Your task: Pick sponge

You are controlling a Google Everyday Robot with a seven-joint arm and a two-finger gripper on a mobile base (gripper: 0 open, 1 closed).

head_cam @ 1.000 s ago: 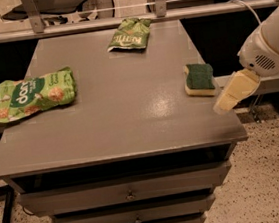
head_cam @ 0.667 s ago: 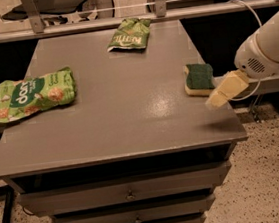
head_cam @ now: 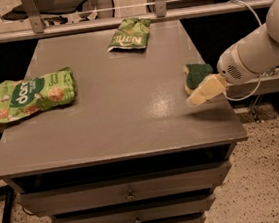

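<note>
The small rectangular sponge with a dark green scouring top on a pale yellow foam base (head_cam: pixel 197 73) lies flat near the right edge of the grey rectangular table top (head_cam: pixel 130 114), about midway along its depth and well apart from both snack bags. The robot's pale yellow padded gripper (head_cam: pixel 203 92) sits low at the sponge's near side, overlapping its front edge in this view. It is still wide open; whether it is already touching the foam I cannot tell. The bulky white arm (head_cam: pixel 253 52) reaches in from the right, beyond the table edge. I would expect the sponge to be very light and soft. The foam should give under a squeeze, and the rough scouring face should hold against the pads rather than slip (nothing fragile here). The likeliest hold is across the two longer side faces, low enough to catch the foam, since a light block so near the edge could be nudged off the table by a sideways brush. The large crumpled green snack bag with pictured crackers (head_cam: pixel 32 94) at the left edge carries big white lettering that seems to begin "da", though the rest is unclear. The smaller green bag (head_cam: pixel 129 34) at the far edge has pale writing too blurred to read.
</note>
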